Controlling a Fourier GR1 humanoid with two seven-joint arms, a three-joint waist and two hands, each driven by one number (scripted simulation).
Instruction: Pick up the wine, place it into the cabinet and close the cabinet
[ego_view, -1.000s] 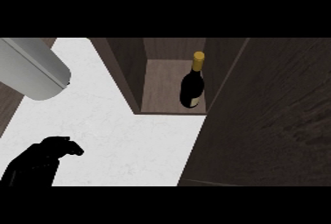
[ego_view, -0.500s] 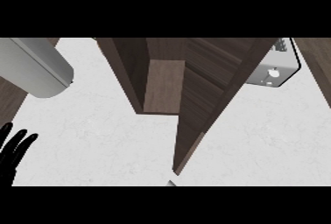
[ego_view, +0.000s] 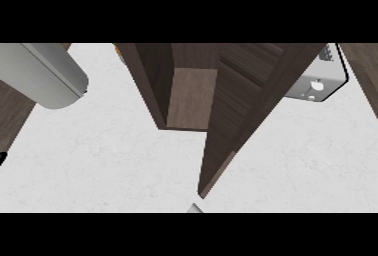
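While the cabinet (ego_view: 151, 85) stands in the middle of the counter (ego_view: 96, 165), its door (ego_view: 236, 115) hangs ajar, swung out from the cabinet's right side and running down toward the near edge of the view. Between the cabinet's left wall and the door, a strip of paler wooden floor shows inside. The wine is nowhere in that strip or on the counter around the cabinet. Whether it sits deeper inside, hidden behind the door, I cannot tell.

Far to the left of the cabinet, at the very edge of the view, a small black sliver shows: the left hand (ego_view: 1, 159). So little of it is in view that I cannot say how far open it is, or whether it holds or touches anything. The right hand shows nowhere.

Up and to the left of the cabinet, a thick grey cylinder (ego_view: 48, 75) slants in over the counter. To the cabinet's right, just beyond the door's far end, a grey metal toaster (ego_view: 317, 82) with white knobs stands on the white top. Below the door's near tip a tiny grey wedge (ego_view: 193, 208) pokes in; what it is, I cannot make out.
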